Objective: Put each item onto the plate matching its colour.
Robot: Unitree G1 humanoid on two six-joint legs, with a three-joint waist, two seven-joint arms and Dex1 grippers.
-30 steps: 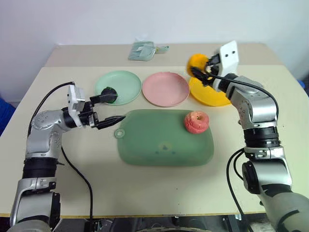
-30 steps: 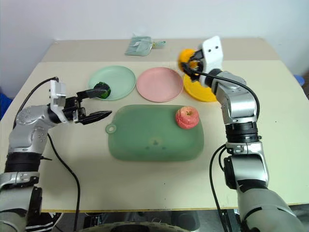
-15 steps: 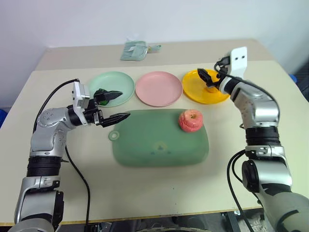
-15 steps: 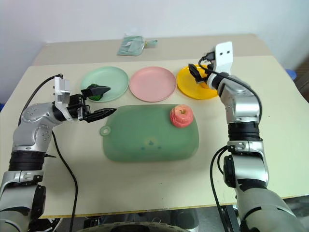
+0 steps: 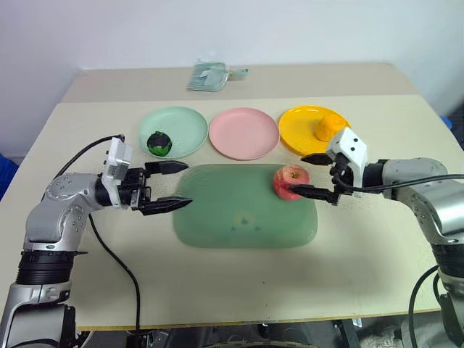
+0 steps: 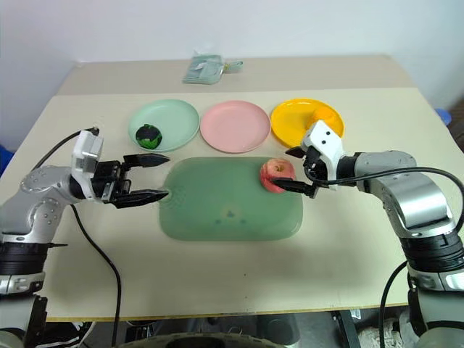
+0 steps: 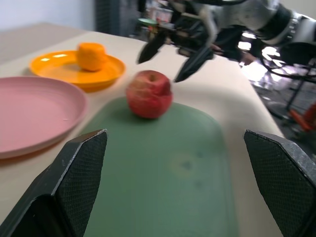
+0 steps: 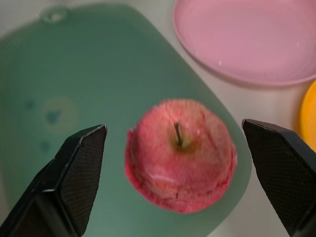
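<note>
The pink-red fruit sits on the right part of the large green mat. My right gripper is open just to its right, with the fingers pointing at it and reaching along its two sides. The orange fruit lies on the yellow plate. On the mint green plate rests the dark green ball. The pink plate holds nothing. My left gripper is open and level at the mat's left edge, with nothing between its fingers.
The large green mat lies in the middle of the beige table. A small grey-green folded thing lies at the back. A black cable hangs from my left arm over the table's front left.
My right gripper has let the orange fruit go onto the yellow plate. It has drawn back and down to the pink-red fruit. My left gripper has pulled back a little.
</note>
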